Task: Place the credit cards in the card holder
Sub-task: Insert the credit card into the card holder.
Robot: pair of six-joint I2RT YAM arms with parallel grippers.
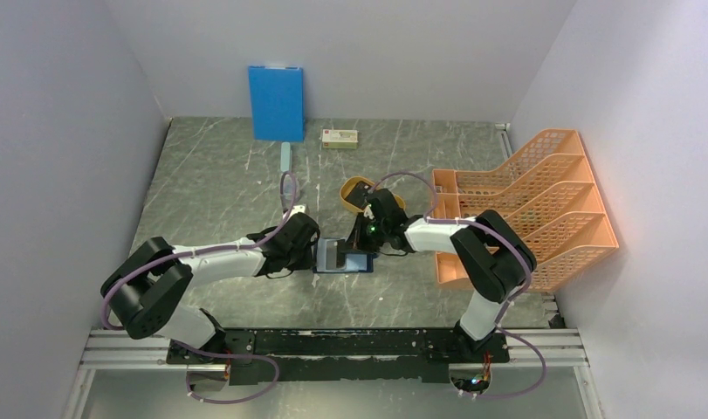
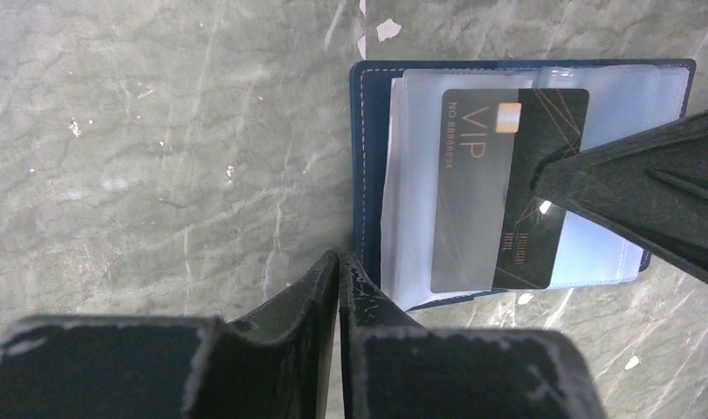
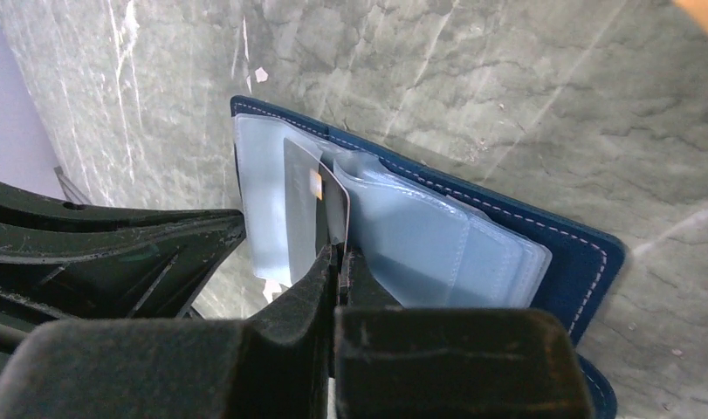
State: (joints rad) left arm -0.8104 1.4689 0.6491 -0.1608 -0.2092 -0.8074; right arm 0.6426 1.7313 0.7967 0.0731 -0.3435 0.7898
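Note:
The dark navy card holder lies open on the table, its clear sleeves up. A black VIP card sits partly inside a clear sleeve. My right gripper is shut on the card's near edge, holding it on edge in the sleeve; it stands over the holder's right side in the top view. My left gripper is shut on the holder's left edge, and shows in the top view.
A yellow oval tray sits just behind the right gripper. An orange file rack fills the right side. A bright blue board leans on the back wall, with a small white box beside it.

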